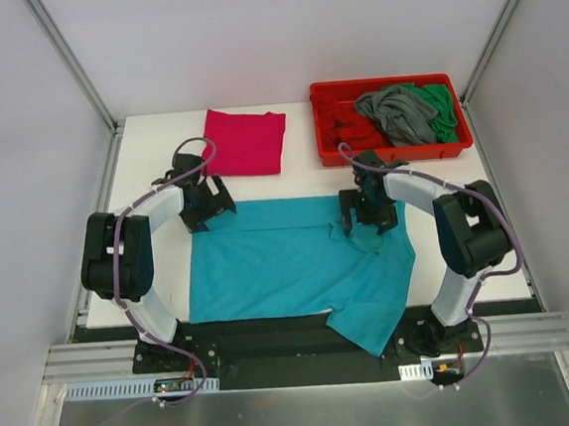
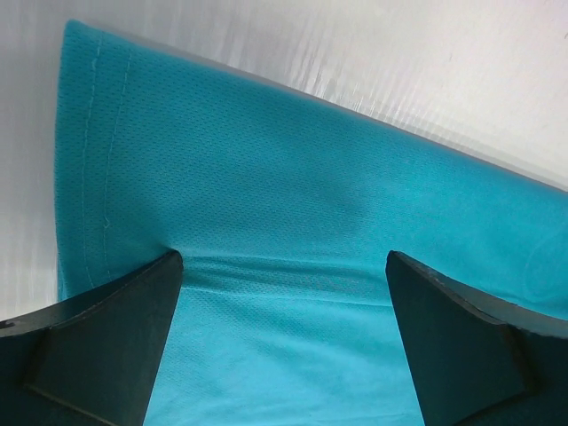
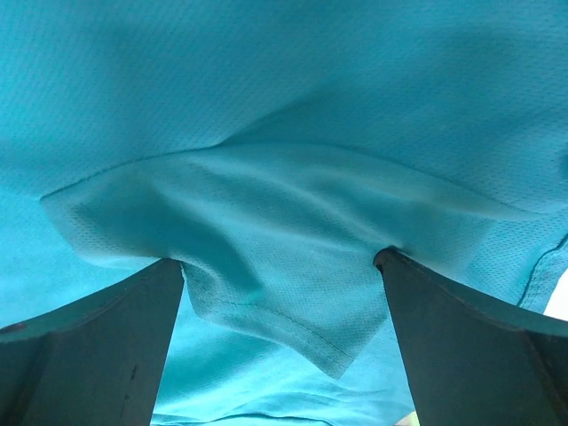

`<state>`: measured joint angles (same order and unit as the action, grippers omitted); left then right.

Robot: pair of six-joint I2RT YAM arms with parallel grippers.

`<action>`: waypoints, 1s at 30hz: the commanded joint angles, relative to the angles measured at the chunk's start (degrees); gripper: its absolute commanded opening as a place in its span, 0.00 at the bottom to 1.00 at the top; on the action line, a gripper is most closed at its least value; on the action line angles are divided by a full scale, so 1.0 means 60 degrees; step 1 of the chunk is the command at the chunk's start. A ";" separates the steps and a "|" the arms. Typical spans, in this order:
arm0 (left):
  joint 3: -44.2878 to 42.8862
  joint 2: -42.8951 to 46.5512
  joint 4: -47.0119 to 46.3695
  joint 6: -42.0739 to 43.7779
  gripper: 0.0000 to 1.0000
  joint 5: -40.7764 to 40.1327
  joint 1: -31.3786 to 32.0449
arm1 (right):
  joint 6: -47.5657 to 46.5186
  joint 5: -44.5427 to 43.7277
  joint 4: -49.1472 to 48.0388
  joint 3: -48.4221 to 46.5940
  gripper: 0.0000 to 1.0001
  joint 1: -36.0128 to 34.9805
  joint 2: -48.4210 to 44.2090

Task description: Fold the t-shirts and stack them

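Now, on your table (image 1: pixel 148 135), the teal-blue t-shirt (image 1: pixel 279 263) is spread along the near edge, one corner overhanging. The red tray (image 1: pixel 396 150) fills the far right corner; the folded magenta-pink t-shirt (image 1: pixel 246 142) sits mid far edge. Your left gripper (image 1: pixel 212 211) and right gripper (image 1: pixel 367 224) stand wide open at the teal shirt's far edge, holding nothing.

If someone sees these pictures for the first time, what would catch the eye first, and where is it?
The big teal-blue t-shirt spread across the middle of the table stands out first, one corner reaching over the near edge. The left gripper and the right gripper both sit open over its far edge. Behind, a folded magenta-pink t-shirt lies at the left and a red tray of crumpled shirts at the right.
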<state>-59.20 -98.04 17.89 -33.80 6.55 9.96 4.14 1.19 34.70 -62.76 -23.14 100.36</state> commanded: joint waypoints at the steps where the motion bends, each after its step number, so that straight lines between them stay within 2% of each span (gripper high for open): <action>1: -0.0722 -0.0841 0.0036 0.0140 0.99 -0.0081 -0.0165 | -0.0617 0.0211 0.0281 -0.0978 0.96 0.0632 0.0821; 11: -0.2145 -0.1721 0.0080 0.0302 0.99 -0.0080 -0.0224 | -0.1583 0.0387 0.0282 -0.2517 0.96 0.0955 0.1701; 15: -0.2438 -0.1678 0.0109 0.0462 0.99 0.0182 -0.0224 | -0.1657 0.0343 0.0442 -0.2811 0.96 0.1043 0.1790; 18: -0.2424 -0.1226 0.0109 0.0507 0.99 0.0520 -0.0224 | -0.1687 0.0344 0.0472 -0.2724 0.96 0.1058 0.1294; 22: -0.1752 0.0237 0.0109 0.0536 0.99 0.0389 -0.0151 | -0.1570 0.0212 0.0253 -0.2081 0.96 0.1044 -0.0344; 26: -0.0406 0.2112 0.0109 0.0186 0.99 0.0038 -0.0121 | -0.0795 0.0051 -0.0682 -0.0194 0.96 0.1043 -0.2818; 30: 0.1702 0.4249 0.0153 -0.0576 0.99 0.0285 -0.0092 | 0.0377 0.0298 -0.1796 0.2134 0.96 0.1131 -0.5703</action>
<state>-58.74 -83.07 17.74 -33.23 8.08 9.30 -0.84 2.35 30.20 -59.99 -16.97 80.36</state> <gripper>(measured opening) 0.990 0.961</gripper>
